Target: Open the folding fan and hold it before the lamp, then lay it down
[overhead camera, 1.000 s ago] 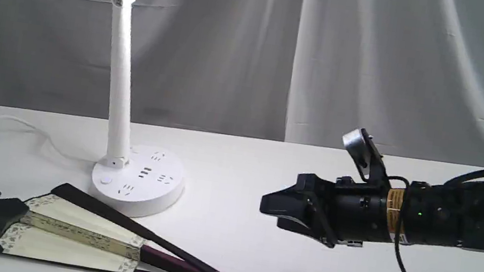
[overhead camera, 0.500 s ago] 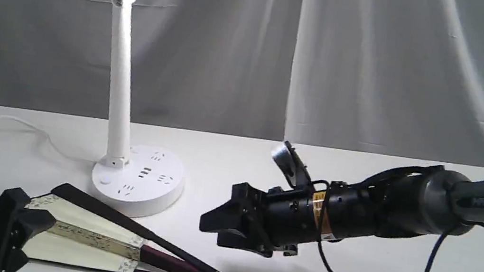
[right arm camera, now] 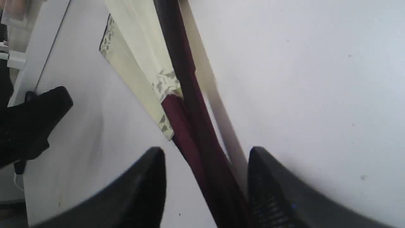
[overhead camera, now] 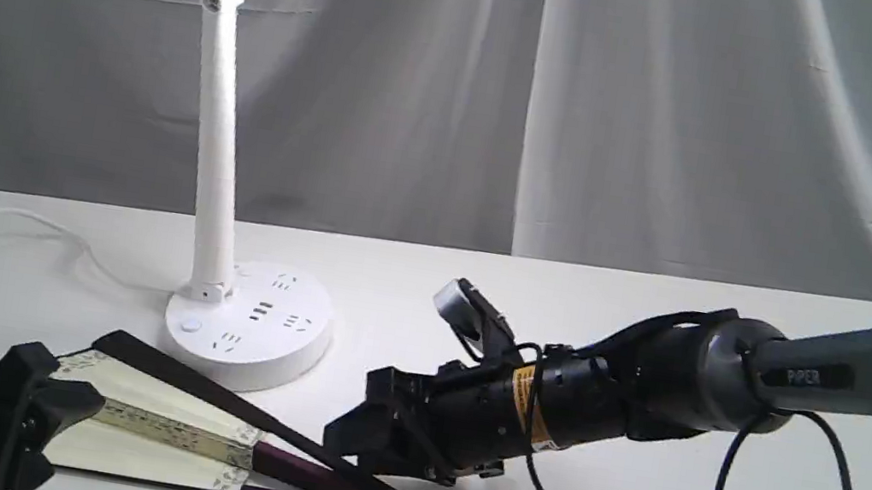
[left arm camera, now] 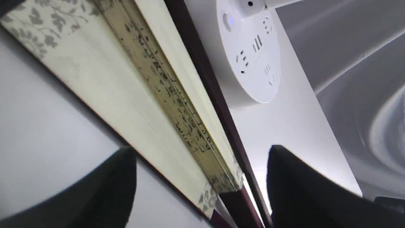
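The folding fan point(overhead camera: 150, 420) lies flat on the white desk point(overhead camera: 479, 303), near its front edge and left of centre, just in front of the round base of the lamp point(overhead camera: 217, 160). It is only partly spread: a narrow wedge of cream leaf with a grey floral border, the dark maroon guards running rightward to meet at the pivot end.

The left claw point(overhead camera: 46, 394) sits low at the fan's wide left end. In the left wrist view its fingers point(left arm camera: 110, 190) stand well apart, with the leaf and one guard lying between them – whether either finger touches the paper cannot be told.

The right claw point(overhead camera: 363, 442) reaches in from the right, angled down toward the ribs close to the pivot. Its jaws are apart too, straddling the maroon ribs in the right wrist view – contact there is unclear.

The lamp stands upright behind the fan, its post slightly tilted and its bar head stretching rightward overhead. A white cord point(overhead camera: 15, 224) trails left from the base.
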